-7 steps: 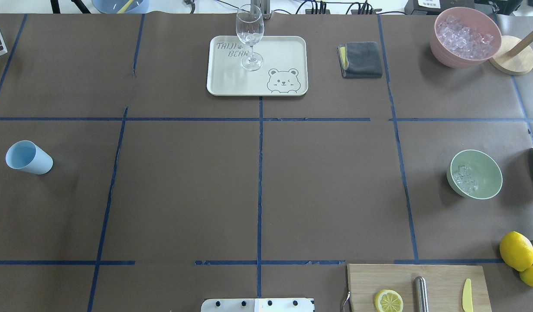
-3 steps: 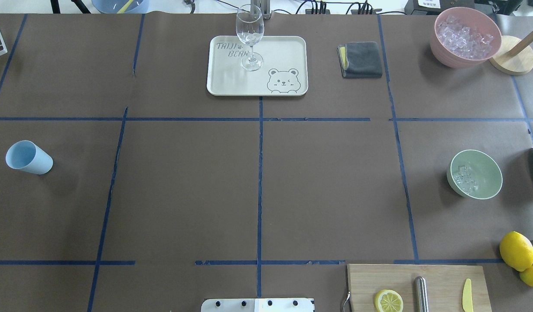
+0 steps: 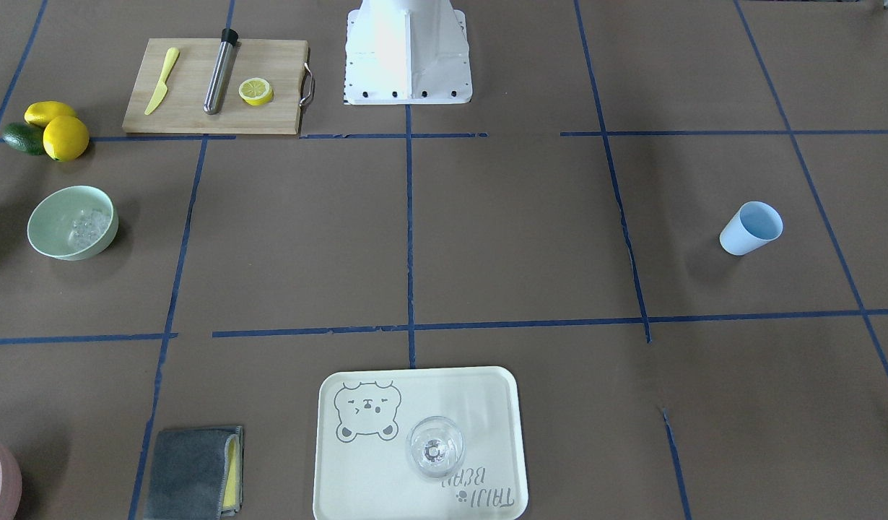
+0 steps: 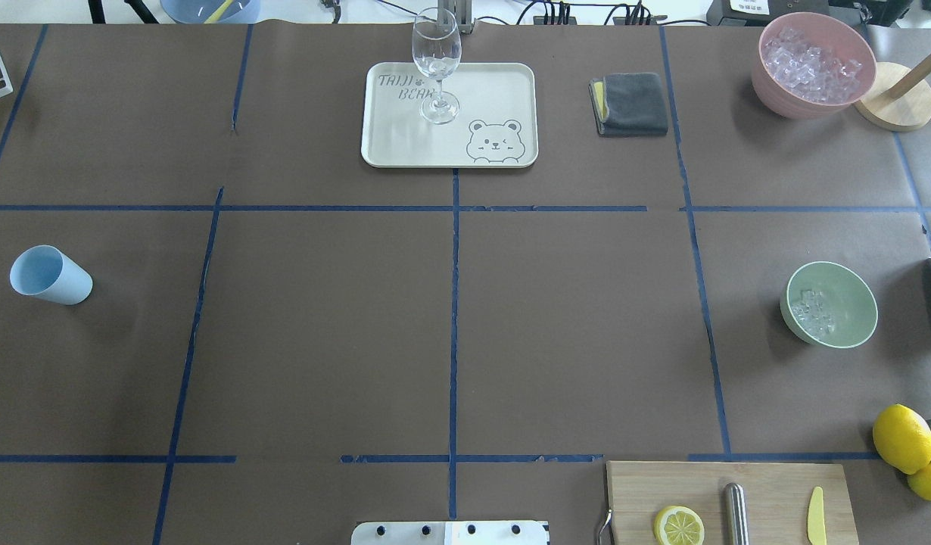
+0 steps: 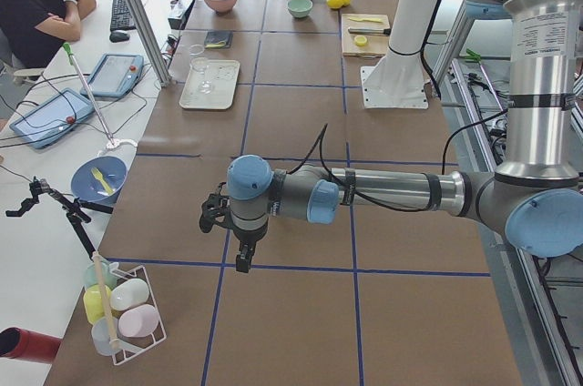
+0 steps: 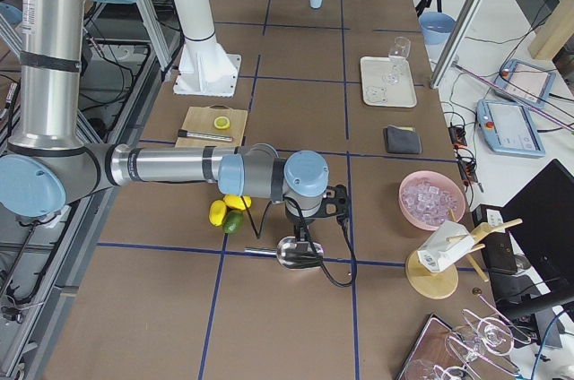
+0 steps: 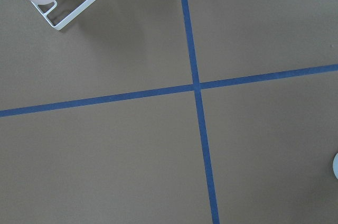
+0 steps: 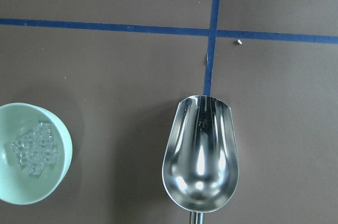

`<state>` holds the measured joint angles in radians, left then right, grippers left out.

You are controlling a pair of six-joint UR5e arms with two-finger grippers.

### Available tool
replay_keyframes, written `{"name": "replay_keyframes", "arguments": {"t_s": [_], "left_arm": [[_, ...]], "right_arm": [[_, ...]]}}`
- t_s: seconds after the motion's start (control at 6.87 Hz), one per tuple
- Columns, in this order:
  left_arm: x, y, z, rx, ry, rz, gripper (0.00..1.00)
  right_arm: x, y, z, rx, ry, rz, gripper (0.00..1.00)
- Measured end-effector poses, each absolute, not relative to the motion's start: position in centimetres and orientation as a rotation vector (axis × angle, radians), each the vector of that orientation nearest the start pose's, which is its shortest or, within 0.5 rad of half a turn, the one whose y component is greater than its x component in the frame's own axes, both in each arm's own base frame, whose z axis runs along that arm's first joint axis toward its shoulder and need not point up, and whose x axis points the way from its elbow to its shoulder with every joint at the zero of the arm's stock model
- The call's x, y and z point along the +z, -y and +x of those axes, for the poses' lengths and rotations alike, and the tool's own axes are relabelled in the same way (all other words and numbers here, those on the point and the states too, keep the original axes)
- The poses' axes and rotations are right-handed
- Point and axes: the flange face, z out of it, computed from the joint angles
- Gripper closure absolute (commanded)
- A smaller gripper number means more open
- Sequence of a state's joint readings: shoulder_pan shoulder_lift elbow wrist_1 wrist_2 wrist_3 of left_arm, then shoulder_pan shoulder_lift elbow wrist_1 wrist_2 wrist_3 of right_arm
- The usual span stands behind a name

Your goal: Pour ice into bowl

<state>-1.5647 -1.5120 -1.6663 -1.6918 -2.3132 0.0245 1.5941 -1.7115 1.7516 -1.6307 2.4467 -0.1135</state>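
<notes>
the bowl (image 4: 850,301) stands near the table (image 4: 322,341) edge on the robot's right, apart from the lemons (image 4: 902,437), probably so the right arm can reach it easily. the ice (image 8: 33,149) is inside it, a small loose heap of clear cubes gathered to one side of the floor, so most of the pale green wall is bare. the cubes look glassy and bright, tumbled over one another, and i see none on the paper around the bowl. from that, the pour looks done or nearly done. the scoop (image 8: 200,150) is near the bowl but not touching it, hollow side up, shiny and empty. its handle runs off the bottom of the right wrist view, which fits a scoop kept level once emptied. it rests on the paper. the right gripper (image 6: 305,223) hangs directly over the scoop, but only a side view shows it, so i cannot tell how far its jaws are parted. it does not have the handle. the left gripper (image 5: 239,257) hangs over bare paper where the blue tape (image 7: 198,87) crosses, well apart from the bowl and likely parked clear. its jaws i cannot judge either. the pink container (image 4: 772,94), heaped with more ice, stands well beyond the bowl, likely the supply.
</notes>
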Motion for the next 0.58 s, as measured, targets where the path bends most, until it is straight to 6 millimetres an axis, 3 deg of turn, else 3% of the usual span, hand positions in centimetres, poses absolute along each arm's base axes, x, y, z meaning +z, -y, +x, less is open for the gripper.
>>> {"name": "replay_keyframes", "arguments": {"t_s": [0.15,0.58], "left_arm": [[62.88,47.75,-6.3,0.088,-0.739,0.158,0.0],[62.69,47.98,-6.32,0.09,-0.738,0.162,0.0]], "right_arm": [[64.52,43.22,6.71,-0.074,0.873,0.061,0.0],[64.8,43.62,6.72,-0.045,0.872,0.072,0.0]]}}
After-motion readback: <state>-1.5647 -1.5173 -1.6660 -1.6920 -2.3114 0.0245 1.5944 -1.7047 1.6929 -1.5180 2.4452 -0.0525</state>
